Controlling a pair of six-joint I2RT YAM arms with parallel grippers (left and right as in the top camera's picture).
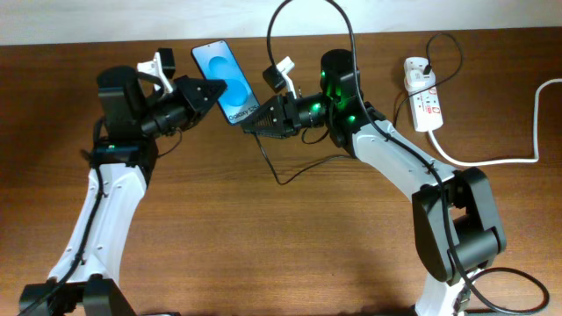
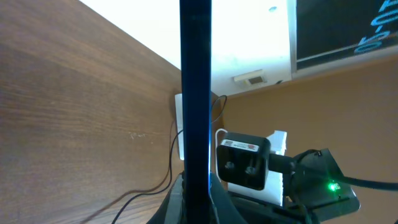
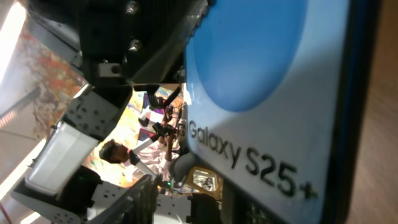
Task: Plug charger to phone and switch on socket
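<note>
We read "Galaxy S25+" in dark letters on the phone [image 3: 267, 124] screen, beneath its blue oval, in the right wrist view. On a dark panel [image 2: 336, 31] in the left wrist view we see blue characters, cut off and unreadable. The red marks on the socket [image 1: 422, 95] are too small for us to read.

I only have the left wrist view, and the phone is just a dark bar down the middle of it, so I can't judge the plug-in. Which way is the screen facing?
Observer: Overhead, the phone is face up with its blue screen showing. The left gripper is clamped on one long edge.
Operator: Where is the right gripper?
Observer: The right gripper is at the phone's short end, next to the Galaxy text.
Operator: Is the plug in?
Observer: I cannot tell, because the gripper covers that end. The thin black charger cable trails out from under it across the table.
</note>
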